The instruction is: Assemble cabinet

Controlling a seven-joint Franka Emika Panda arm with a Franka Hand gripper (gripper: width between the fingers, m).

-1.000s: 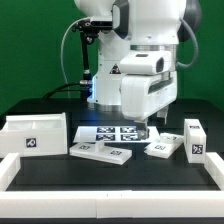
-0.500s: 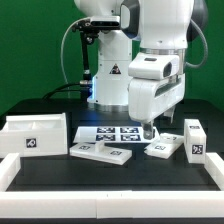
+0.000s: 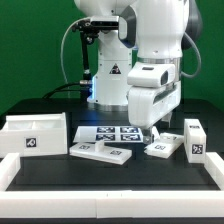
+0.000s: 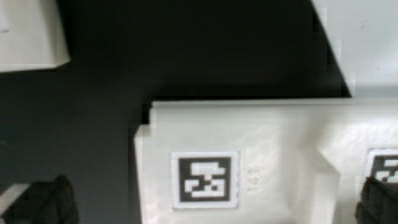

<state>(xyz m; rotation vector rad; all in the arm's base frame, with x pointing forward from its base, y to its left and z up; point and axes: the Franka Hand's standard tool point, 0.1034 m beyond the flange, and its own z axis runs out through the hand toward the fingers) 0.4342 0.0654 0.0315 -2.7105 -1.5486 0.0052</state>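
The cabinet lies in loose white parts with square tags. The box shell (image 3: 35,133) stands at the exterior view's left. One flat panel lies in front of the marker board (image 3: 110,132). A smaller tagged panel (image 3: 164,147) lies to the right, and an upright block (image 3: 195,140) stands at the far right. My gripper (image 3: 154,129) hangs just above that smaller panel, open and empty. In the wrist view the panel (image 4: 231,140) with its tag fills the space under the gripper (image 4: 210,198), with one dark fingertip (image 4: 39,200) at each side.
A low white rail (image 3: 110,195) runs along the table's front, with side rails at left (image 3: 8,170) and right (image 3: 214,168). The robot's base (image 3: 108,75) and cables stand behind the marker board. A second white piece (image 4: 27,35) shows at the edge of the wrist view.
The hand has come down a little and its body has shifted a little to the exterior view's right, staying over the smaller panel. The parts have not moved.
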